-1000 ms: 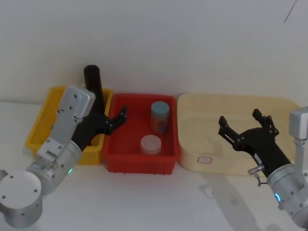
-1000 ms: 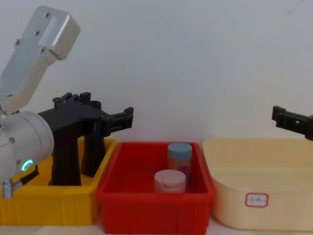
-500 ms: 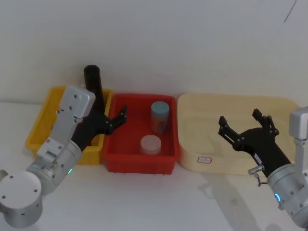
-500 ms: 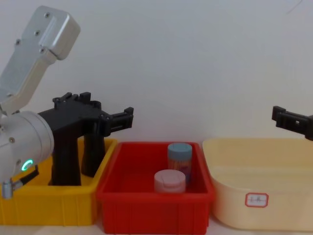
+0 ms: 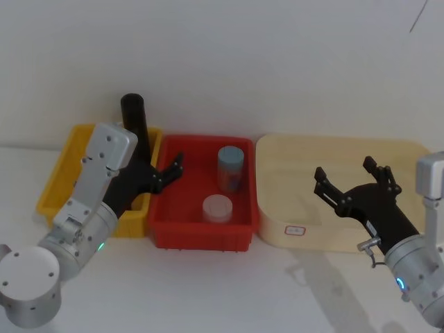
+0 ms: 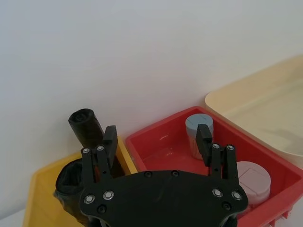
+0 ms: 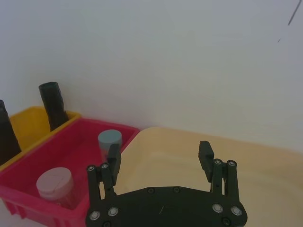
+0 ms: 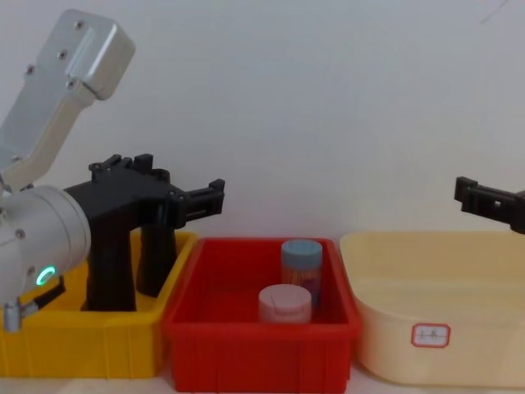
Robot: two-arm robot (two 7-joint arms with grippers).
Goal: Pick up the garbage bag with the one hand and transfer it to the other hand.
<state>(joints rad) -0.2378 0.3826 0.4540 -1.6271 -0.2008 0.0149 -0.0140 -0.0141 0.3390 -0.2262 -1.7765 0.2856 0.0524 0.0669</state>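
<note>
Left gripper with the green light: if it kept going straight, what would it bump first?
Probably the white wall behind the red bin: the left gripper points over that bin's rim, though depth is unclear.

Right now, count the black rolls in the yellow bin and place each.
2. The garbage bag stands in the yellow bin, nearer the robot; the slimmer roll stands behind it at the back right corner. The left arm may hide others.

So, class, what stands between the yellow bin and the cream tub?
The red bin, holding a blue-lidded jar and a pink-lidded jar, as the chest view shows. The open left hand hangs over the yellow bin's right edge.
</note>
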